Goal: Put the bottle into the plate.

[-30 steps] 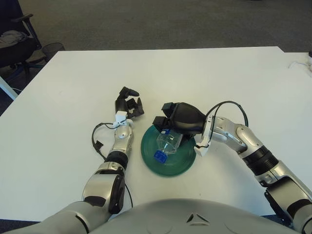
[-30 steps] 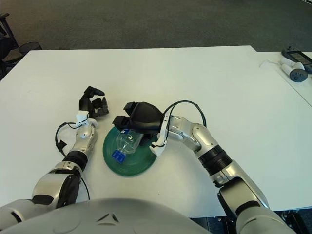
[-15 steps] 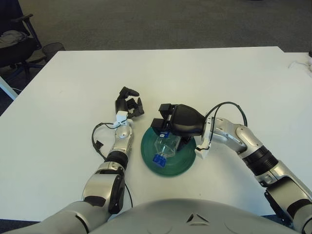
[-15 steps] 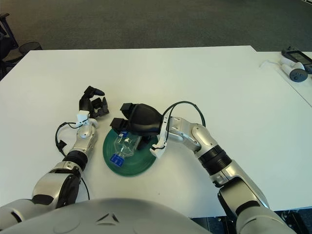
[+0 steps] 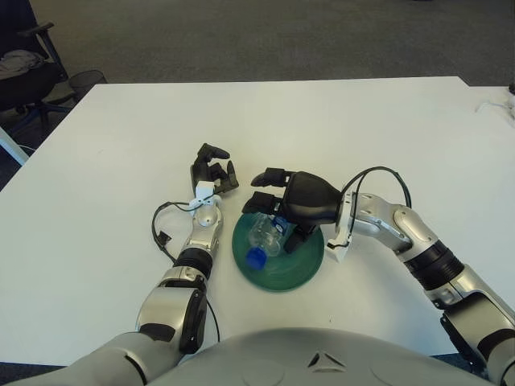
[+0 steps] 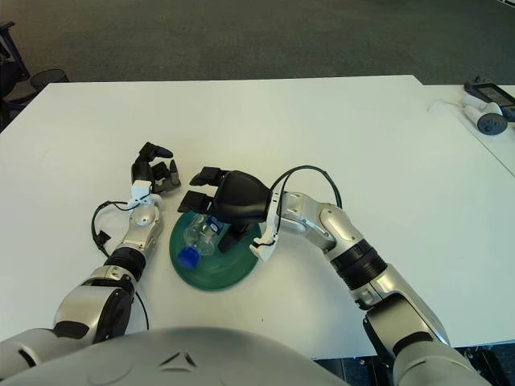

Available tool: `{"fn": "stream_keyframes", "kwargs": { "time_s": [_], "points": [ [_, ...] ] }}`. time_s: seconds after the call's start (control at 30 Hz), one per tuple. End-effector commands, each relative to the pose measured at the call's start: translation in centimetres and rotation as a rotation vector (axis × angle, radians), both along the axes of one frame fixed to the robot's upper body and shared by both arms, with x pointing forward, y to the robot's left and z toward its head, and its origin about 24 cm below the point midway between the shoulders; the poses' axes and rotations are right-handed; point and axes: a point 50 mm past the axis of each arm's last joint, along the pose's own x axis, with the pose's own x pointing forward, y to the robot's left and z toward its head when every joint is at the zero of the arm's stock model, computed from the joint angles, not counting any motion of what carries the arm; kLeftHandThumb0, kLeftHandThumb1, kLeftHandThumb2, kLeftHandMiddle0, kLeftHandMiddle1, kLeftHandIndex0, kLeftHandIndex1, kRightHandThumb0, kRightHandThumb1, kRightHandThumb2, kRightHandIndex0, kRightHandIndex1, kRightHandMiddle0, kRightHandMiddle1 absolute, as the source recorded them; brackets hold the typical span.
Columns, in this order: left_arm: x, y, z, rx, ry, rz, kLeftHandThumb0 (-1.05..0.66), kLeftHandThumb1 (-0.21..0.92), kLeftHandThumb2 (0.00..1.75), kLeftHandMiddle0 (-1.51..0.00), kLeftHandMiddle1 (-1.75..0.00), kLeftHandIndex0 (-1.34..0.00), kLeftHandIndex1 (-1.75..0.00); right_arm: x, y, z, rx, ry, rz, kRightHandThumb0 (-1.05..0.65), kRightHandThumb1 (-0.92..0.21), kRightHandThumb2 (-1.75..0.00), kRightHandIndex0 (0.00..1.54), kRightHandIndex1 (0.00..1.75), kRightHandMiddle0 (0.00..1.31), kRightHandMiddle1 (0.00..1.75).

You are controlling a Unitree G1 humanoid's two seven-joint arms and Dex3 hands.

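A clear plastic bottle (image 5: pixel 263 239) with a blue cap lies on its side in the dark green plate (image 5: pixel 298 265), cap toward the plate's left front rim. My right hand (image 5: pixel 269 189) hovers over the back of the plate, just behind the bottle, fingers spread and holding nothing. The hand hides the bottle's base end. My left hand (image 5: pixel 212 170) rests on the table just left of the plate, fingers curled, holding nothing.
The white table (image 5: pixel 346 121) stretches wide behind and to both sides. A black chair (image 5: pixel 24 64) stands off the far left corner. Small grey devices (image 6: pixel 487 108) lie at the far right edge.
My right hand has opened its fingers and let go of the bottle. The bottle has rolled left within the plate, its cap now nearer the left rim. The left hand has not moved.
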Motion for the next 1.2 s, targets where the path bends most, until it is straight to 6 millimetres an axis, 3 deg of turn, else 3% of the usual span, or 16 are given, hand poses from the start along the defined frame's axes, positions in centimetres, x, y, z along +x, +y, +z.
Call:
{"fn": "stream_keyframes", "kwargs": {
  "time_s": [0.0, 0.47, 0.83, 0.97, 1.07, 1.17],
  "points": [
    [-0.9, 0.5, -1.8, 0.006, 0.106, 0.030, -0.48, 0.27, 1.37, -1.23, -1.75, -0.64, -1.75, -0.1, -0.5, -0.3, -0.003, -0.021, -0.001, -0.87, -0.92, -0.81, 0.01, 0.01, 0.00, 0.07],
    [-1.2, 0.3, -1.6, -0.068, 0.079, -0.016, -0.47, 0.29, 1.34, -1.19, -1.75, -0.62, -1.75, 0.4, -0.8, -0.3, 0.029, -0.030, 0.060, -1.03, -0.92, -0.87, 0.00, 0.00, 0.00, 0.00],
    [-1.3, 0.4, -1.6, -0.059, 0.065, -0.016, -0.48, 0.27, 1.37, -1.17, -1.75, -0.64, -1.75, 1.1, -1.1, 0.7, 0.055, -0.044, 0.081, -1.05, -0.92, -0.89, 0.00, 0.00, 0.00, 0.00],
    [-1.5, 0.9, -2.4, -0.037, 0.096, -0.024, -0.50, 0.24, 1.41, -1.17, -1.75, -0.67, -1.75, 1.9, -1.4, 2.1, 0.095, -0.063, 0.072, -1.05, -0.92, -0.89, 0.00, 0.00, 0.00, 0.00],
    [-1.5, 1.0, -2.1, -0.026, 0.052, -0.042, -0.50, 0.22, 1.43, -1.17, -1.75, -0.68, -1.75, 3.0, -1.8, 4.8, 0.169, -0.103, 0.048, -1.05, -0.92, -0.89, 0.00, 0.00, 0.00, 0.00],
    [-1.5, 1.3, -2.0, -0.020, 0.026, -0.045, -0.50, 0.22, 1.43, -1.12, -1.75, -0.68, -1.75, 3.4, -2.0, 6.2, 0.221, -0.111, 0.027, -1.05, -0.92, -0.88, 0.00, 0.00, 0.00, 0.00]
  ]
}}
